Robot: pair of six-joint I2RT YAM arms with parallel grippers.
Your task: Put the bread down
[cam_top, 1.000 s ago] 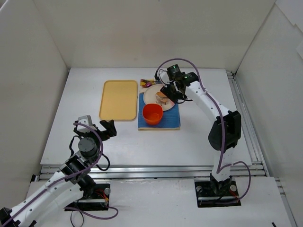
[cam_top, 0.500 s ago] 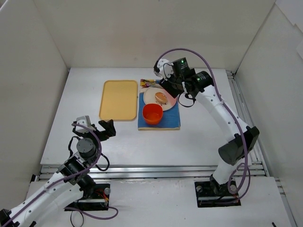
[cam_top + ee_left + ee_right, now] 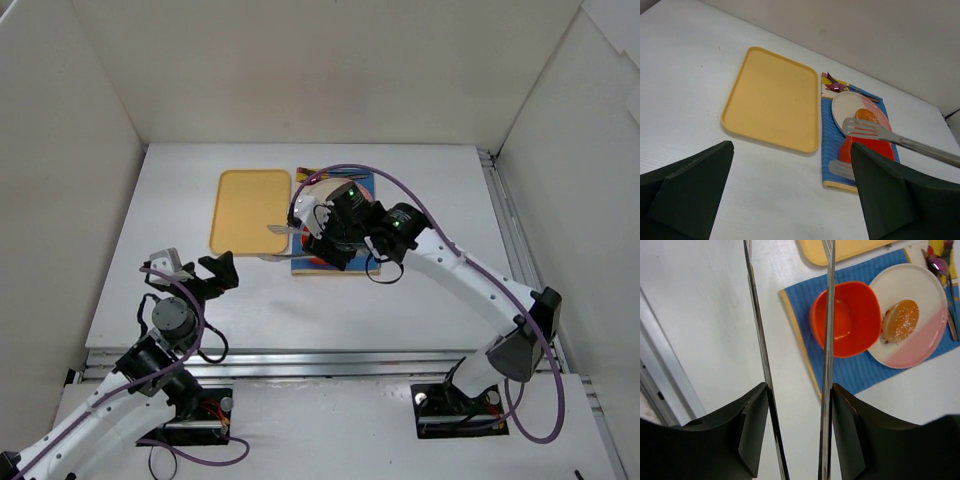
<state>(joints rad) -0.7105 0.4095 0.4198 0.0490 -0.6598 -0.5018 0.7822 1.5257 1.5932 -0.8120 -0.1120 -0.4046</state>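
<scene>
Two metal blades of the tongs (image 3: 829, 315) run out from the right gripper (image 3: 800, 435), which is clamped on them, tips apart over the near-right corner of the yellow tray (image 3: 772, 97). The bread (image 3: 900, 321) sits on the white-and-pink plate (image 3: 920, 352) on the blue mat (image 3: 850, 372), on the far side of the orange cup (image 3: 847, 320). The left gripper (image 3: 792, 147) hangs near-left, fingers spread wide, holding nothing.

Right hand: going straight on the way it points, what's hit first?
Likely the tray: the tongs in the right hand lead, tips at its near right corner. Height unclear.
</scene>
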